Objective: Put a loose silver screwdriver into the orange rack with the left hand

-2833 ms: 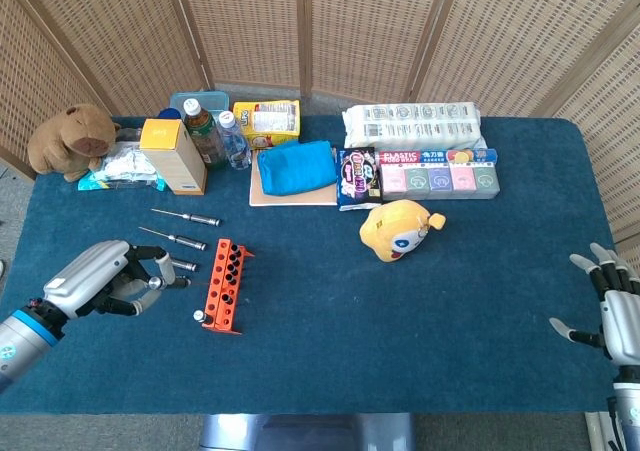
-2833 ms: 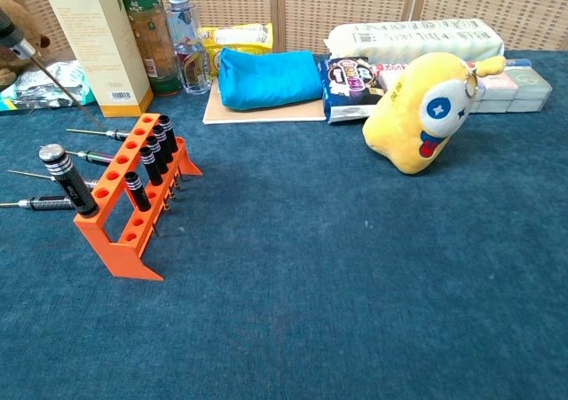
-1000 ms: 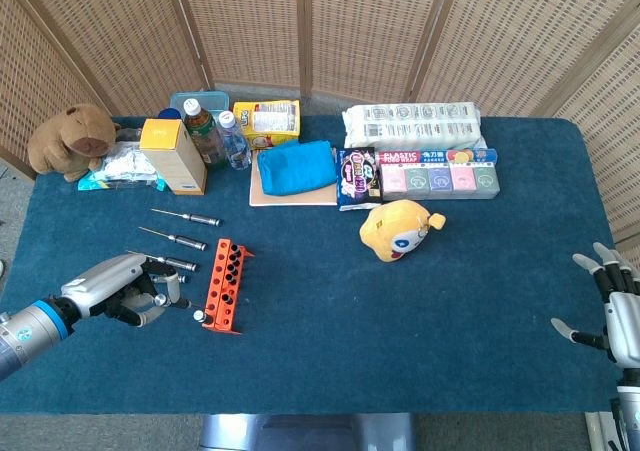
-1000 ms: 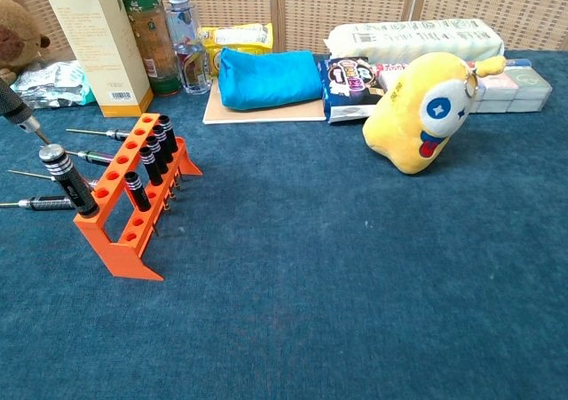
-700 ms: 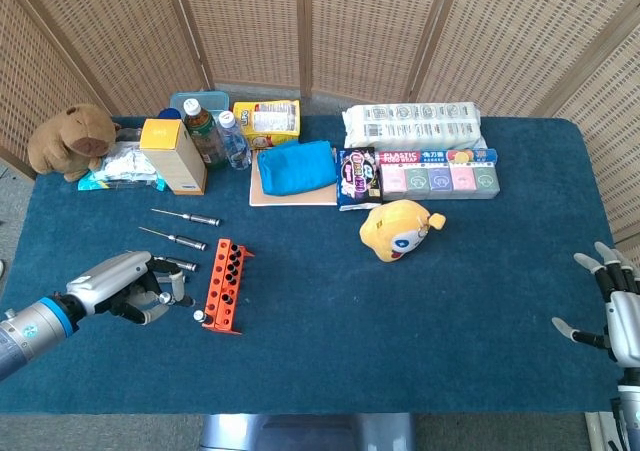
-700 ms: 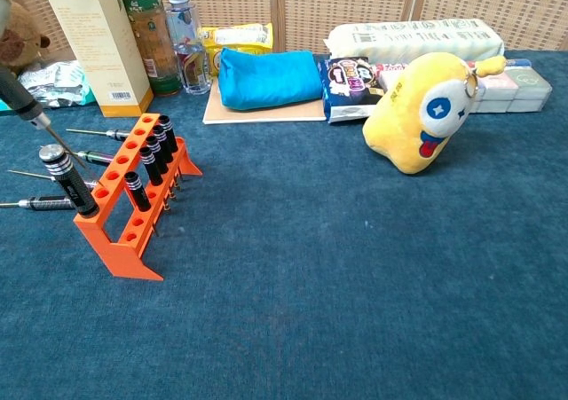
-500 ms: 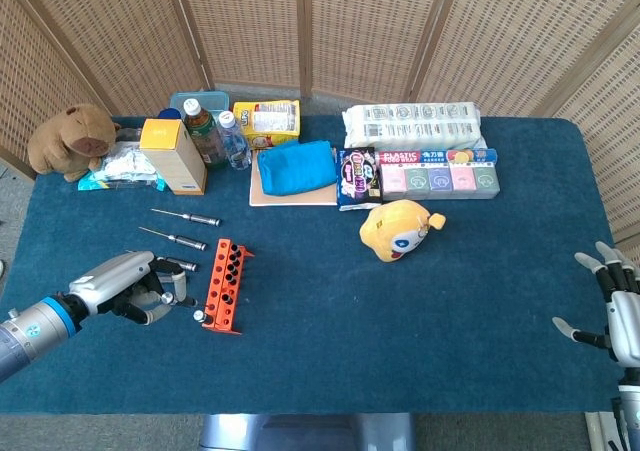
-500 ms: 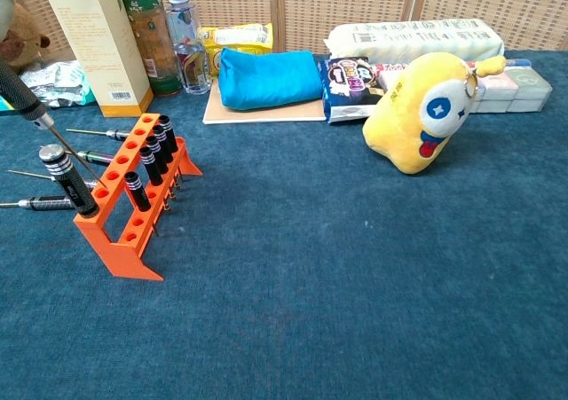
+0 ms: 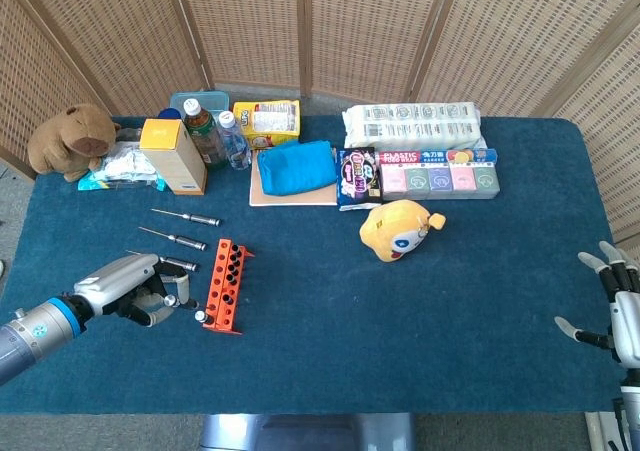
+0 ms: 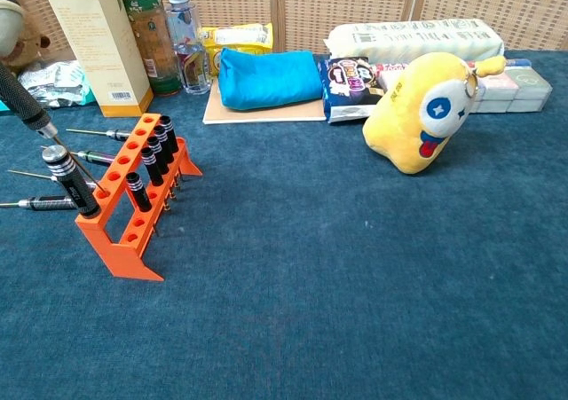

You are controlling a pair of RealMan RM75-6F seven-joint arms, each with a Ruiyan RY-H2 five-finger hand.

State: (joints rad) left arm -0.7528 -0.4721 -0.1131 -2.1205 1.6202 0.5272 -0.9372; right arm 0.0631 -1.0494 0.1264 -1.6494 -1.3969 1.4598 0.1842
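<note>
I worked at a dark blue carpeted surface backed by wicker screens. Four loose screwdrivers lay left of one orange rack, which held six black-handled drivers. My left hand gripped a silver screwdriver, its tip angled down at the rack's near holes. My right hand hovered empty, fingers spread, at the surface's far right edge.

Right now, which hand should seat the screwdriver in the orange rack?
Left. The left hand already holds the screwdriver, tip angled at the orange rack. The right hand hovers empty at the table's right edge.
</note>
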